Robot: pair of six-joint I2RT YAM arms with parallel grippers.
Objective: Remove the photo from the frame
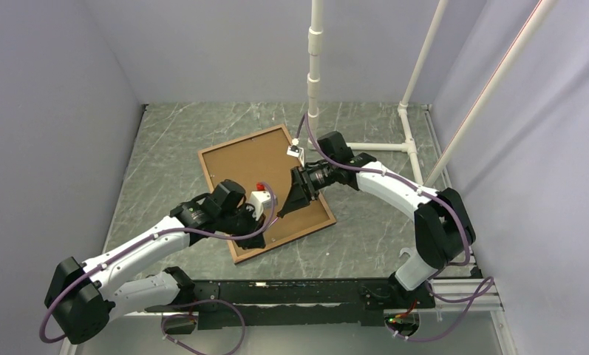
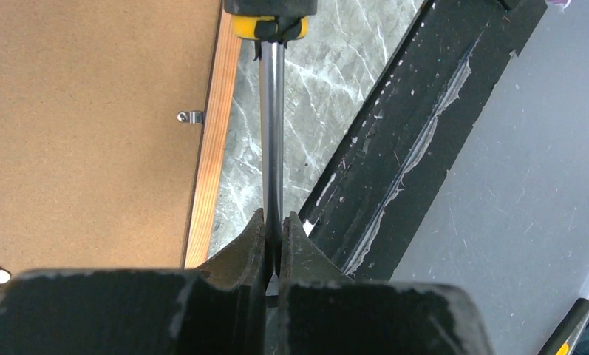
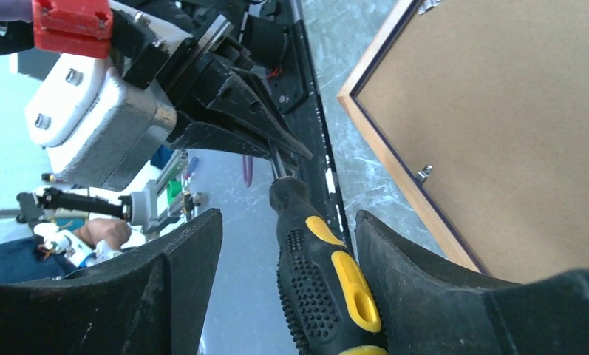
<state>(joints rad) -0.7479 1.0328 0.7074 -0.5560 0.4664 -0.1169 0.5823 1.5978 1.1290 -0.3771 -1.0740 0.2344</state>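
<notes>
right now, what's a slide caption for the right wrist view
The left hand pinches the screwdriver by its shaft while the open right hand flanks its black-and-yellow handle, beside the face-down frame.

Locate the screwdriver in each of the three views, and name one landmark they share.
Top external: centre, mostly hidden between left hand and right hand.
Left wrist: screwdriver shaft runs down the centre into the left hand.
Right wrist: handle at bottom centre, between the right hand's open fingers.
Shared landmark: brown backing board, in all three.
</notes>
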